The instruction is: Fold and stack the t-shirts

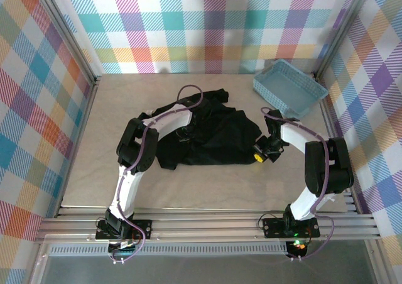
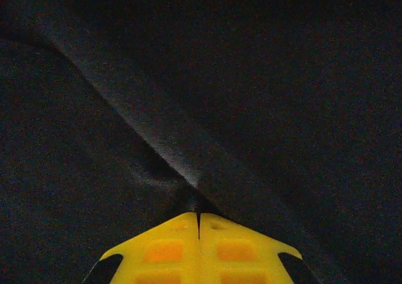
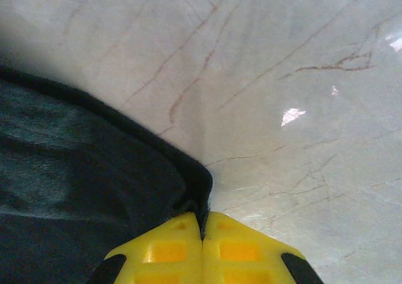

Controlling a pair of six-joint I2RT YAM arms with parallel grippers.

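Black t-shirt point(image 1: 213, 139) crumpled mid-worktop point(image 1: 81, 171). The left end effector point(image 2: 198, 220) is clenched on a cloth ridge near its middle; the right end effector point(image 3: 202, 226) is clenched on its right edge. Blue basket point(image 1: 290, 88) far right, apart.

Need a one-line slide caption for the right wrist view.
Right gripper shut on the corner hem of the black t-shirt, pale veined table beyond.
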